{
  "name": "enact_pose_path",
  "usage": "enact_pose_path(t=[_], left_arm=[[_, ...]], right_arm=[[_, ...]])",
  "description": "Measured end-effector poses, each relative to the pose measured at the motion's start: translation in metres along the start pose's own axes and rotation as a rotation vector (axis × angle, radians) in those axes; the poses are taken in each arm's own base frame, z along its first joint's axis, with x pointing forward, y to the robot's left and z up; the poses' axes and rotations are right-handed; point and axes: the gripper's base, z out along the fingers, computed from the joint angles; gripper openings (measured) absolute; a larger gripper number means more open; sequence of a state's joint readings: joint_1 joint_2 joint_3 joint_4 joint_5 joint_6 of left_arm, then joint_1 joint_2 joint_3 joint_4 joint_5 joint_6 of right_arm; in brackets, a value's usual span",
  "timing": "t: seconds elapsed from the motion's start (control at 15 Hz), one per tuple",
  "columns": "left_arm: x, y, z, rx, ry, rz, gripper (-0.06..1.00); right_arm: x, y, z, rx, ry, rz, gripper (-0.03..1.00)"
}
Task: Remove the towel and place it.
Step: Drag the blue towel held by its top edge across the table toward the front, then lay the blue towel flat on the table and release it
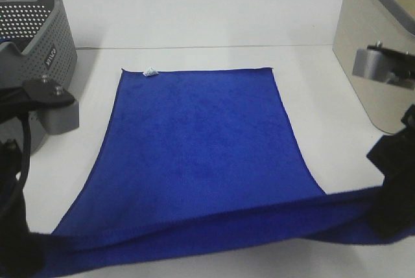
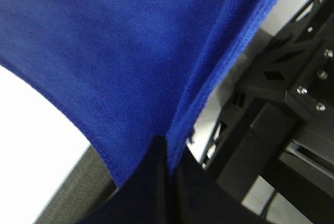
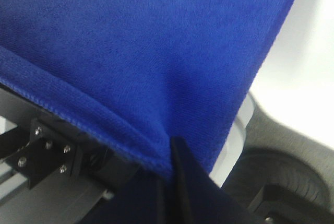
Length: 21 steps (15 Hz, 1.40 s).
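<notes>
The left fingers [image 2: 141,198] and right fingers [image 3: 198,192] are each pinching a near corner of the blue towel [image 1: 194,148], which is draping limp and light across the worktop [image 1: 311,90].

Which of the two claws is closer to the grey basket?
Left. The left gripper holds the towel by its near corner on the basket side; the right gripper holds the opposite near corner, far across.

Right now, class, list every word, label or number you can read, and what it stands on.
Label on the grey basket: white lettering, too blurred to read.
White tag on the towel: too small to read.
No other text visible.
</notes>
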<state>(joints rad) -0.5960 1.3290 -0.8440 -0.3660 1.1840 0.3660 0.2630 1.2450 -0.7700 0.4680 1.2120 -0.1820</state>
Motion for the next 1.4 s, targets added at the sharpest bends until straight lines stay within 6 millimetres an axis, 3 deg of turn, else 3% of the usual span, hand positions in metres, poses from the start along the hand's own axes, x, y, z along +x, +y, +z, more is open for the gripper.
enact_pose_path(t=[0.27, 0.47, 0.67, 1.07, 1.4], left_arm=[[0.015, -0.020, 0.024, 0.082, 0.095, -0.008, 0.00], [0.023, -0.020, 0.036, 0.106, 0.120, -0.062, 0.00], [0.014, -0.014, 0.056, 0.138, 0.192, -0.122, 0.00], [0.003, -0.001, 0.103, 0.200, 0.373, -0.247, 0.00], [0.002, 0.004, 0.117, 0.200, 0.413, -0.278, 0.00]], right_arm=[[0.027, -0.012, 0.032, -0.023, 0.134, 0.100, 0.02], [0.037, -0.015, 0.042, -0.042, 0.177, 0.135, 0.02], [0.045, -0.023, 0.059, -0.039, 0.278, 0.185, 0.02], [0.038, -0.038, 0.088, -0.030, 0.463, 0.253, 0.02], [0.033, -0.043, 0.101, -0.044, 0.504, 0.278, 0.02]])
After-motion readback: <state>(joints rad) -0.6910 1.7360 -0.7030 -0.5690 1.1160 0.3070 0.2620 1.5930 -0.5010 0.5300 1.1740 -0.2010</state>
